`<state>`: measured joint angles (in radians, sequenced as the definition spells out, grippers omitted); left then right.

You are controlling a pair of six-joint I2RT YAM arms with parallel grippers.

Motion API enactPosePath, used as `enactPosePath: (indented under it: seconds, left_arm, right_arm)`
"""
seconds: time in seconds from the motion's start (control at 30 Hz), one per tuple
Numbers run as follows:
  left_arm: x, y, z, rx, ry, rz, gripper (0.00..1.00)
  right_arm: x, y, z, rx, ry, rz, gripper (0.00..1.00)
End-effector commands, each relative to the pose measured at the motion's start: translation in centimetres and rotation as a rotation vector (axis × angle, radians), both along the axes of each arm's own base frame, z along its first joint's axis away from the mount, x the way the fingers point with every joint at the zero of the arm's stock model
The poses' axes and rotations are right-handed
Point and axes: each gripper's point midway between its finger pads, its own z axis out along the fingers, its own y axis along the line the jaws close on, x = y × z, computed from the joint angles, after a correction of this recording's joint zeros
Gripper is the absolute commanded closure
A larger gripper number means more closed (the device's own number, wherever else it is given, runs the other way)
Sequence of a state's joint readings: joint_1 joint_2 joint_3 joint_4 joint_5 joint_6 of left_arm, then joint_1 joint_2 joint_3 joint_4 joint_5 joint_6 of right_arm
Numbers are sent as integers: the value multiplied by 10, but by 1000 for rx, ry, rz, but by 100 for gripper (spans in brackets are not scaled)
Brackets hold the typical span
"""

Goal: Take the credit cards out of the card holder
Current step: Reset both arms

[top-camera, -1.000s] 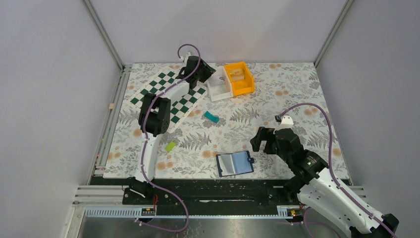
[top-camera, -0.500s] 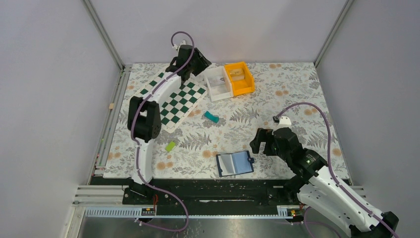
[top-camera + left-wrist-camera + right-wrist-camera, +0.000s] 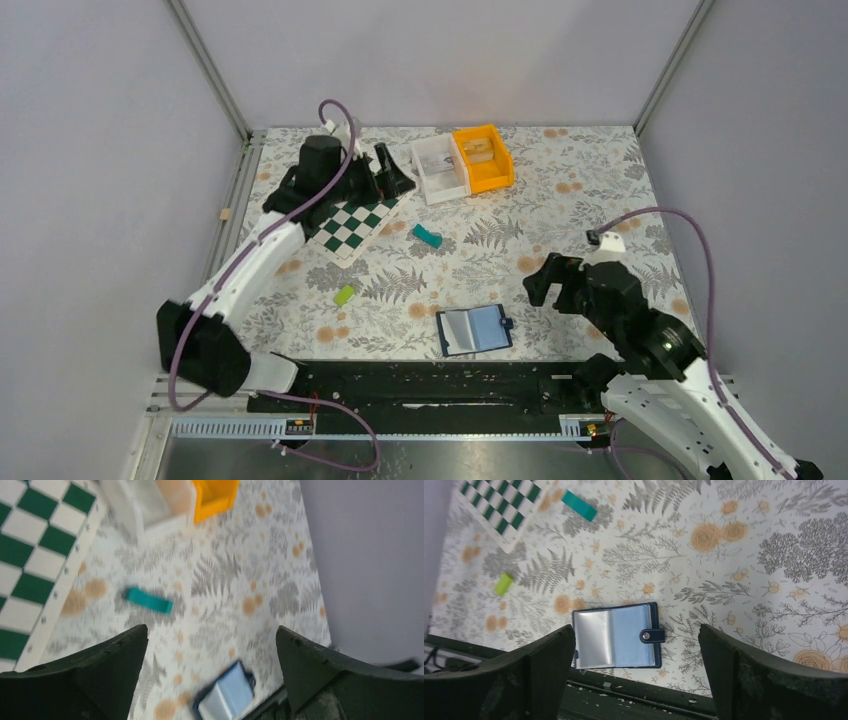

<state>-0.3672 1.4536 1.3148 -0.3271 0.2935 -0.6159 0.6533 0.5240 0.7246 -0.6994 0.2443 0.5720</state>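
The card holder (image 3: 474, 330), a dark navy wallet with a snap tab, lies open and flat near the table's front edge. In the right wrist view the card holder (image 3: 616, 635) shows a whitish-grey face (image 3: 593, 637) on its left half and a pale blue face (image 3: 631, 632) on its right. I cannot tell credit cards from sleeves there. My right gripper (image 3: 553, 283) hangs open to the right of the holder, above the table, its jaws (image 3: 636, 627) wide and empty. My left gripper (image 3: 392, 172) is open and empty over the checkerboard's far corner; its blurred view shows the holder (image 3: 227, 695) far off.
A green-and-white checkerboard (image 3: 350, 225) lies at the back left. A white bin (image 3: 437, 170) and an orange bin (image 3: 483, 157) stand at the back. A teal block (image 3: 427, 236) and a small green block (image 3: 344, 295) lie on the flowered cloth. A black rail (image 3: 450, 375) runs along the near edge.
The left arm has swung up and left from beside the white bin to over the checkerboard, and its jaws have opened wide. The right gripper has drifted a little to the right.
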Motion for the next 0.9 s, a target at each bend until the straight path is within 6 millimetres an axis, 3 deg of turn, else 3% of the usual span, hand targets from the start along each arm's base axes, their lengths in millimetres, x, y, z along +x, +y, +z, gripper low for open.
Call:
enactPosePath:
  seconds: [0.0,0.13,0.3,0.47,0.87]
  left_arm:
    - [-73,6,1,11,-55,-178,1]
    - [-126,14,0,-36,-96,-248,1]
    - [-167,29,-4,-59,-179,-252,1]
    - [-177,44,-11,-58,-247,-182,1]
    - [-176,42,-14,-109,-238,-162,1]
  right_arm:
    - [-8,-20,43,22,-102,-39,1]
    - [-15,-21,55,108,-127,-59,0]
    - [-18,-21,52,145,-115,-77,1]
    - [-20,-19,51,181,-118,-81,1]
    - [-17,-14,35,193,-84,-91,1]
